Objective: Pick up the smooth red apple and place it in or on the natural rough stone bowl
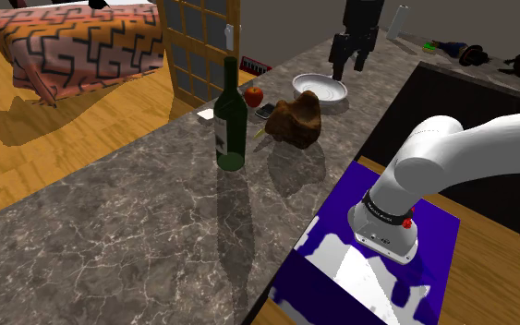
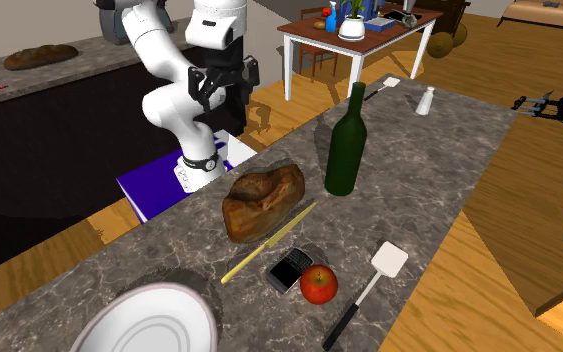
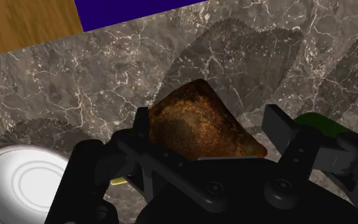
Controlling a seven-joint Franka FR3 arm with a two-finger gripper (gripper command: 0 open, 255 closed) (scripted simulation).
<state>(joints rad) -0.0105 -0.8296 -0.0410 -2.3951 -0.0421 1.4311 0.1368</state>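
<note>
In the wrist view we see the gripper [image 3: 208, 118] with its fingers apart and empty, framing a brown lump [image 3: 196, 130] on the counter below. The second exterior view gives us the red apple [image 2: 318, 284] at lower centre, just beside a phone [image 2: 289, 271], with the pale bowl [image 2: 169, 292] at lower left.

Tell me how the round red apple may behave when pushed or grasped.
The round red apple looks smooth, so it may slip when grasped. Being round, it would probably roll if nudged, perhaps against the dark flat device beside it.
</note>
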